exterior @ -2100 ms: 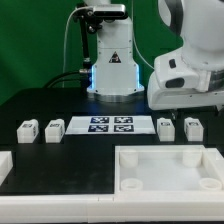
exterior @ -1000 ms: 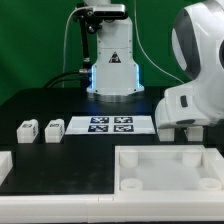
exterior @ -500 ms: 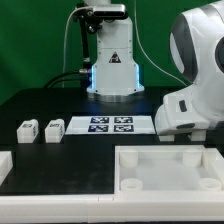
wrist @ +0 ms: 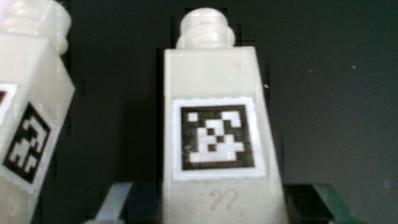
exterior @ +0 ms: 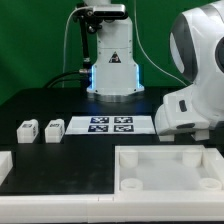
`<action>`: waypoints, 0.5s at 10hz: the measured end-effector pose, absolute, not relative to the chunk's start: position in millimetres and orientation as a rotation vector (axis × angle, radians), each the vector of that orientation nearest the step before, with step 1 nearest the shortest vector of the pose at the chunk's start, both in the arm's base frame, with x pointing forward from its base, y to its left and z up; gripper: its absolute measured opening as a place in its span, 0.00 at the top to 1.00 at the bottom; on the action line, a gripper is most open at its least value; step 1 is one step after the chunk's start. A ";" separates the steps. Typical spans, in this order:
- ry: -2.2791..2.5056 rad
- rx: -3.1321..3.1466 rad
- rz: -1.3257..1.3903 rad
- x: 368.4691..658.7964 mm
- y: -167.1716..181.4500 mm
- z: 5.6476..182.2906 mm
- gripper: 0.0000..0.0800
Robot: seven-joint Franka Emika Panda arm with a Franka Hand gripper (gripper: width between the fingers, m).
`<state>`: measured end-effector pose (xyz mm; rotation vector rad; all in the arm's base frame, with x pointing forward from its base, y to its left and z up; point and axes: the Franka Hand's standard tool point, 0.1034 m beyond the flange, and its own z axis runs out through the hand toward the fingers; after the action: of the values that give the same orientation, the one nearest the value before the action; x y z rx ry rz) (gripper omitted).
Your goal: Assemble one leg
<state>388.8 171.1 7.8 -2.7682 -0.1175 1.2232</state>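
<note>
In the wrist view a white leg (wrist: 222, 120) with a black-and-white tag and a rounded peg end lies between my fingers. My gripper (wrist: 222, 205) is closed on it and holds it. A second leg (wrist: 27, 90) lies beside it. In the exterior view the arm's white hand (exterior: 188, 108) is low over the table at the exterior view's right and partly hides both of these legs. Two more legs (exterior: 27, 130) (exterior: 54, 129) stand at the exterior view's left.
The marker board (exterior: 110, 124) lies in the middle of the black table. A large white tray-like part with raised rims (exterior: 165, 170) lies at the front right. Another white part (exterior: 4, 165) shows at the left edge. The robot base (exterior: 112, 60) stands behind.
The arm has come down over the two legs at the exterior view's right, which showed earlier and are now partly covered. In the last half second it has barely moved.
</note>
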 end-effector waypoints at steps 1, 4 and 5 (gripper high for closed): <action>-0.118 -2.768 1.223 388.8 171.1 7.8 0.63; -0.174 -2.757 1.192 406.4 165.7 17.7 0.63; -0.197 -2.770 1.122 431.8 161.8 36.5 0.63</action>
<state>431.8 161.8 36.5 -2.7697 -0.1967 1.1215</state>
